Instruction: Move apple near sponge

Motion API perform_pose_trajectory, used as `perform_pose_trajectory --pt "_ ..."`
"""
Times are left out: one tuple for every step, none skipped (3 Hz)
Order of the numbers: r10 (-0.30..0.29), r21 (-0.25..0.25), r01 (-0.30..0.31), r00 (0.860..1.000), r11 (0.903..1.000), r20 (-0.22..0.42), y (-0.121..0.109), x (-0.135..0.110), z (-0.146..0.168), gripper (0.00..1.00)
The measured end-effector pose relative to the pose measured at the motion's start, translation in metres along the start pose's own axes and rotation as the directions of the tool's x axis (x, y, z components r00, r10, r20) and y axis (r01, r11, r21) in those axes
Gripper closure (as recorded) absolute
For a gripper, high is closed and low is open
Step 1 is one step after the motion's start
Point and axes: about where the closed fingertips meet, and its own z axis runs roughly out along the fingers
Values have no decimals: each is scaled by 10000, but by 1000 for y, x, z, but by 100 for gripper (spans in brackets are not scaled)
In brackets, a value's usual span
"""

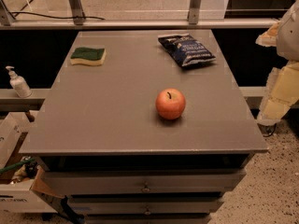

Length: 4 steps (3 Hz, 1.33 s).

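In my one camera view I look down on a grey table [93,125] with drawers [145,183] stacked under its front edge. The apple [170,103] sits upright on the tabletop, stem up, a little right of centre and toward the near edge. The sponge [88,56] lies flat near the far left corner, green side up over its pale base. It is well apart from the apple, with open tabletop between them. A dark blue chip bag [187,49] lies at an angle on the far right of the table, beyond the apple and across from the sponge.

The gripper [276,101] is off the table altogether, at the right edge of my view: a pale shape hanging beside the table's right side, above the speckled floor. It is well apart from the apple and touches none of the things on the table. It is spread fully open.

On the left, a white pump bottle [17,83] stands on a low ledge beside the table. Below it, a cardboard box [14,195] sits on the floor near the table's front left corner.
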Motion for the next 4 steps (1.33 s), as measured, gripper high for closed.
perform_pose_trajectory --pt "0 2 0 10000 10000 1 0 0 0 0" --pt "34 -386 -9 9979 9993 649 2 -12 14 0" --pt "-33 -1104 216 9866 9937 1634 4 -39 47 0" --pt "15 -1647 444 9632 9853 2687 -4 -63 75 0"
